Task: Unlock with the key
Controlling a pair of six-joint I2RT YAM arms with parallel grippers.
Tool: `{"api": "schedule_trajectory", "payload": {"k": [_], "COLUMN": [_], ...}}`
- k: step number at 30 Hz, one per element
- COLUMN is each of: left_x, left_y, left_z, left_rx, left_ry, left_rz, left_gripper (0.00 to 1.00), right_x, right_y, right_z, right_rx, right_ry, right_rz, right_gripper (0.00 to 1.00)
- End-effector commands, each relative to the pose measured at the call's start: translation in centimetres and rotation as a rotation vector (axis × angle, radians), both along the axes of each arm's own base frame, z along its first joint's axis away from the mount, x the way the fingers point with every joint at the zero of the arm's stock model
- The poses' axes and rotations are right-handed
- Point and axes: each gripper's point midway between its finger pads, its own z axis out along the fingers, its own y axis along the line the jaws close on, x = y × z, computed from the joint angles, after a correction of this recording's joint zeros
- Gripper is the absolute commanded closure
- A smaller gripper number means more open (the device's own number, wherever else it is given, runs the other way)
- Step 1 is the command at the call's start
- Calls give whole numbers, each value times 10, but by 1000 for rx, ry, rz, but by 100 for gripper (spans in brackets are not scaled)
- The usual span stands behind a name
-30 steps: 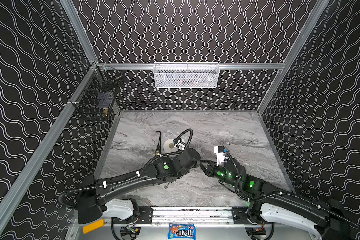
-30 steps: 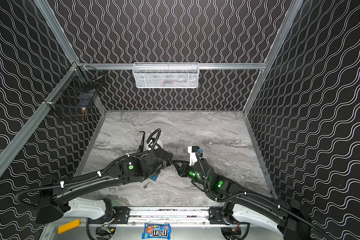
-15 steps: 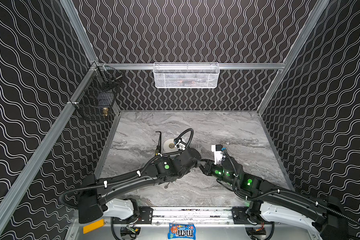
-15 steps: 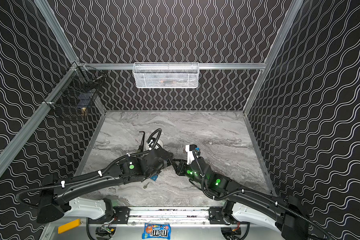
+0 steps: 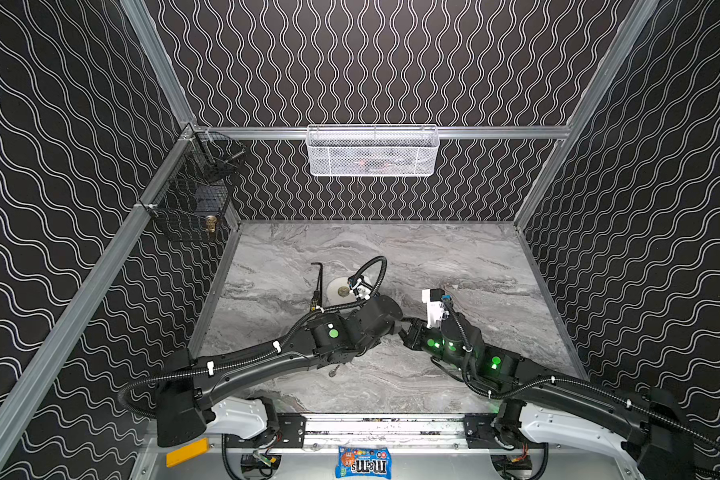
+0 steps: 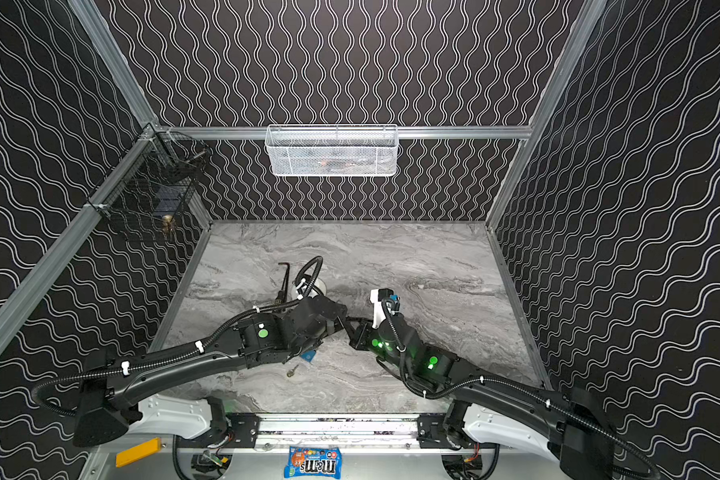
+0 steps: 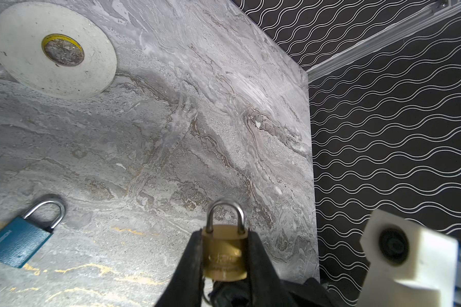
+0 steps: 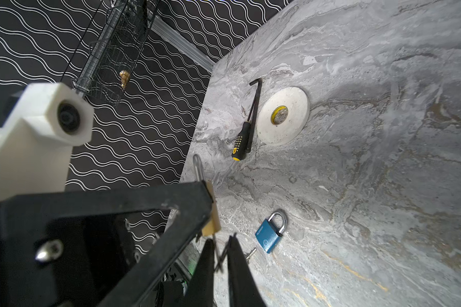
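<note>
L gripper clamps brass padlock; R gripper pinches key.

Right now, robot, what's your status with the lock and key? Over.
Left gripper shut on brass padlock, shackle closed. Right gripper pinching key at padlock's base, insertion unclear. Blue padlock and spare key lie on table, aside.

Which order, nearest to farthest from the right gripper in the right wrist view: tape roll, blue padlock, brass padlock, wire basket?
1. brass padlock, in the left gripper, just ahead of the right gripper.
2. blue padlock, on the table.
3. tape roll, farther across the table.
4. wire basket, on the left wall.
</note>
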Motion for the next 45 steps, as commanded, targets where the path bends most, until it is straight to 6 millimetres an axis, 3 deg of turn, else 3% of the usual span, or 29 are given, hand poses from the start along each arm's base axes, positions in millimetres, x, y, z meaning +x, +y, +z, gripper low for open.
{"api": "schedule_trajectory", "payload": {"k": [1,12,24,31,45], "left_x": [4,-1,-9,-13,-24], "left_y": [0,-12,-19,-24,-36], "left_z": [8,19,27,29,32], "left_rx": [-24,-127,-235,-269,-359], "left_ry": [-18,-13,-13,-3,29], "left_rz": [22,-18,-55,-78,-120], "left_gripper": [100,100,100,100,100], "right_x": [4,0,-16,-21,-17], "right_y": [-1,0,5,3,0], "right_z": [4,5,54,70,69], "right_rx": [3,66,315,402,504], "right_ry": [-16,8,-96,-118,-33], "right_rz": [-22,-10,82,109,104], "right_gripper": [90,100,100,100,100]}}
